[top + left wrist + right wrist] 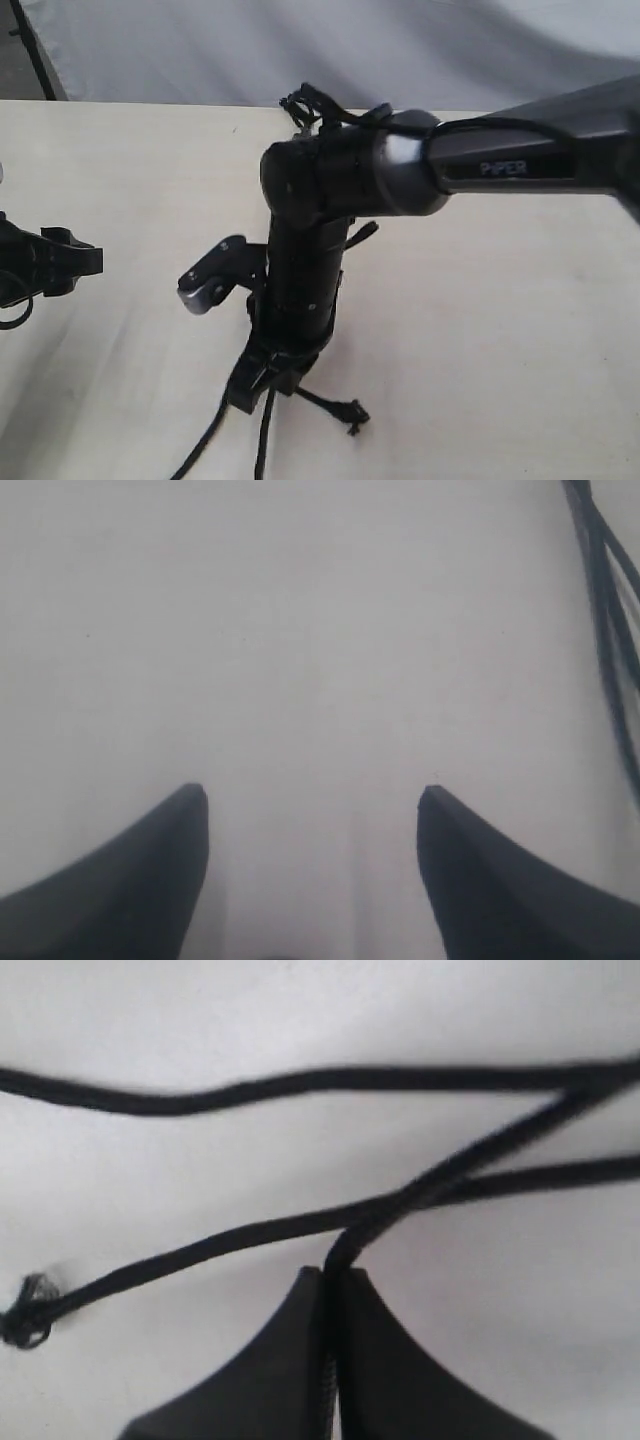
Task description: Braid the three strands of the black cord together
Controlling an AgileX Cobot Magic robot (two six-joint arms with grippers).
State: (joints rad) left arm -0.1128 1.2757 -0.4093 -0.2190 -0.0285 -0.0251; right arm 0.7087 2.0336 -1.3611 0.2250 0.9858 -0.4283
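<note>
Black cord (pixel 330 405) lies on the table (pixel 500 350) under the right arm in the exterior view. Left wrist view: left gripper (pixel 312 800) fingers apart, empty. Right wrist view: right gripper (pixel 333 1278) fingers clamped on one strand (pixel 440 1175).

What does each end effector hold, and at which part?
The right end effector pinches one black strand partway along its length. The left end effector is open, holding nothing.
</note>
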